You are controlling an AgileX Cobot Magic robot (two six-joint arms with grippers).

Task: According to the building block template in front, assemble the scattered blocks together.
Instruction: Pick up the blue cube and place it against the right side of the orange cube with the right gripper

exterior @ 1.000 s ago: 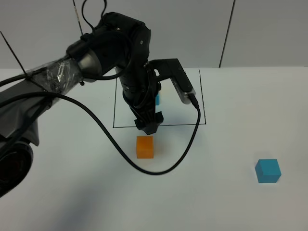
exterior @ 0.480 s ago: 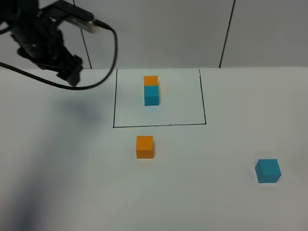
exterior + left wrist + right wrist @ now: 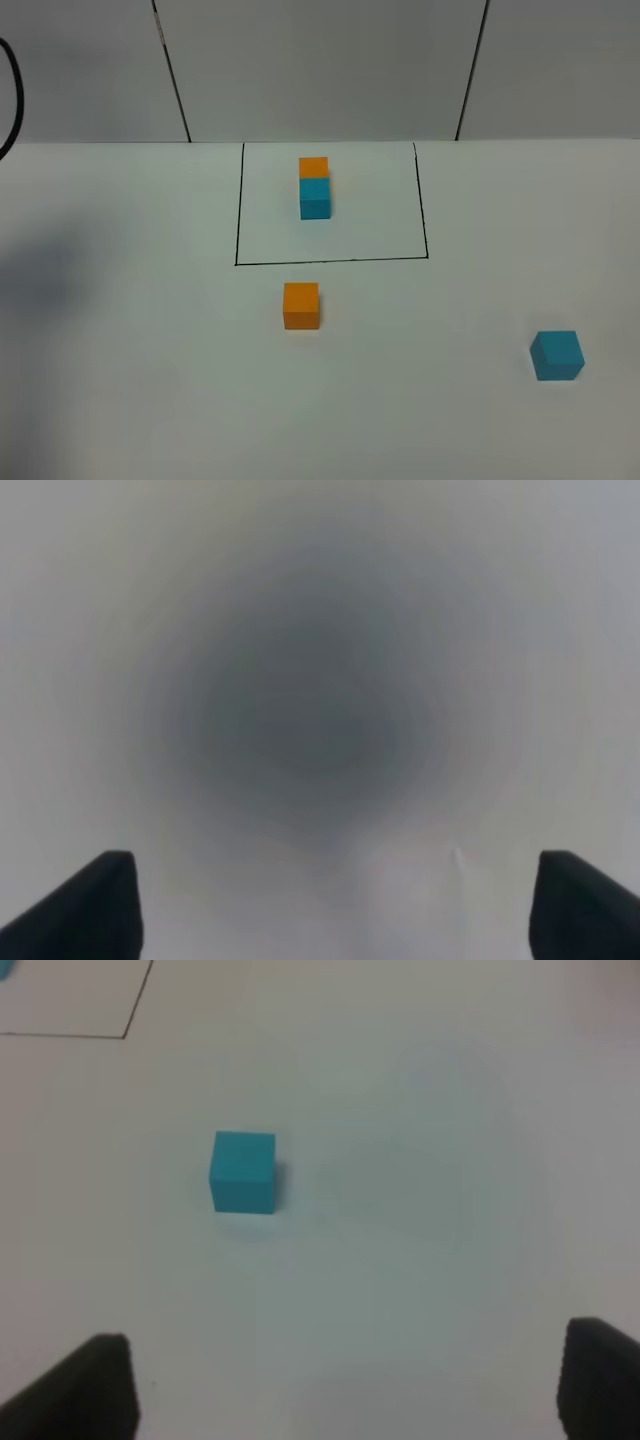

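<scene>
The building block template (image 3: 314,187), an orange cube joined to a cyan-blue one, sits inside the black outlined square (image 3: 330,262). The loose orange cube (image 3: 301,305) lies just in front of the square. The loose cyan-blue cube (image 3: 556,355) lies at the front right and also shows in the right wrist view (image 3: 243,1171). Neither gripper shows in the exterior view. My left gripper (image 3: 335,910) is open and empty over blurred bare white surface. My right gripper (image 3: 350,1390) is open and empty, well short of the blue cube.
The white table (image 3: 150,380) meets a grey panelled wall (image 3: 330,70) at the back. A black cable (image 3: 8,100) curves in at the far left edge. A corner of the square's outline (image 3: 135,1000) shows in the right wrist view.
My left arm has pulled back from above the orange cube, swung left and up, and left the exterior view. The cubes have not moved.
</scene>
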